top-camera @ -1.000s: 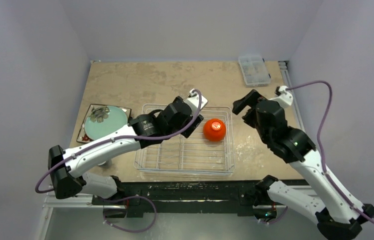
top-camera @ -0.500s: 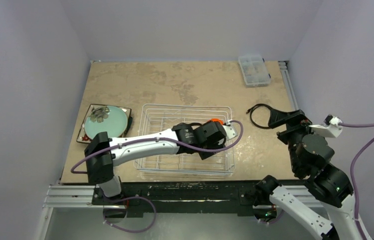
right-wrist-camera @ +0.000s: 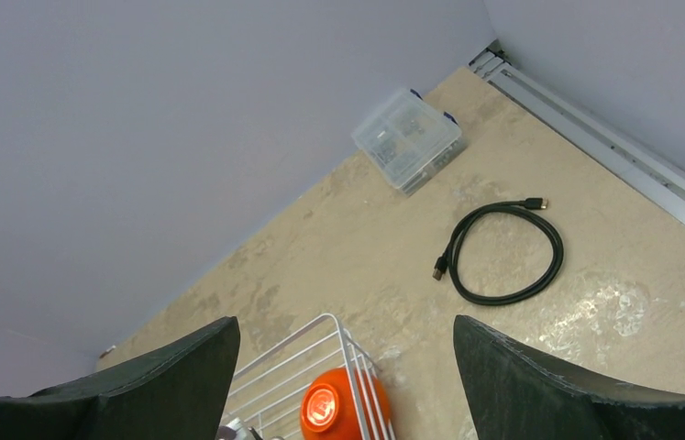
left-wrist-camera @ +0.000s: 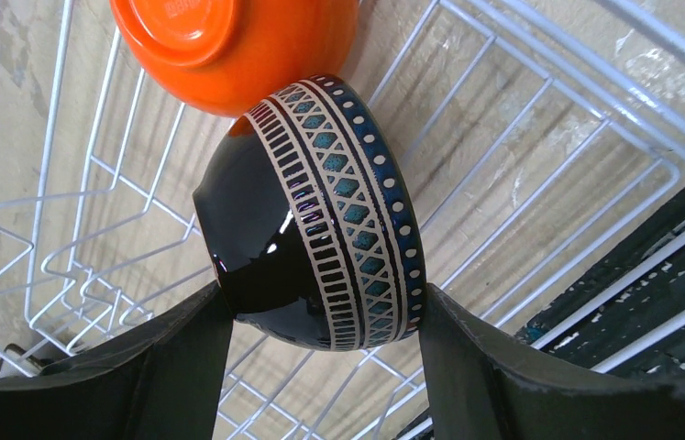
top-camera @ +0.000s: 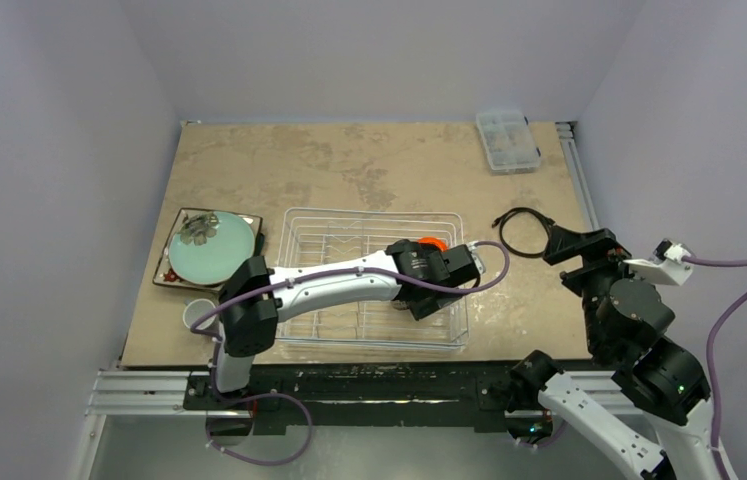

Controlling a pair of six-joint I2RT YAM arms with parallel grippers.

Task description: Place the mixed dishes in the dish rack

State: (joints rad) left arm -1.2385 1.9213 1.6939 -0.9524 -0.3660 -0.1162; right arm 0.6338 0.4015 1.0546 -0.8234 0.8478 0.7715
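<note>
Racked: orange bowl [left-wrist-camera: 228,46].
Left pincer [left-wrist-camera: 320,307]: held dark brown bowl [left-wrist-camera: 329,220] in dish rack [top-camera: 369,211].
Right pincer [right-wrist-camera: 343,323]: gaped empty.
Left out: grey cup [top-camera: 197,315], teal plate [top-camera: 211,247], square plate [top-camera: 164,272].

two bowls [left-wrist-camera: 228,37] [left-wrist-camera: 320,229], two plates [top-camera: 211,250] [top-camera: 163,275]; one cup [top-camera: 196,315], rack [top-camera: 369,211], box [top-camera: 506,140], cable [top-camera: 521,232]

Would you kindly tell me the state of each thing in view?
dark brown bowl, gripped, on its side
orange bowl, upside down in the dish rack
left tool, shut on the bowl
right tool, open, empty
pale-teal plate, flat on the square plate, outside rack
grey cup, on the table, outside rack
cable, coiled
</note>
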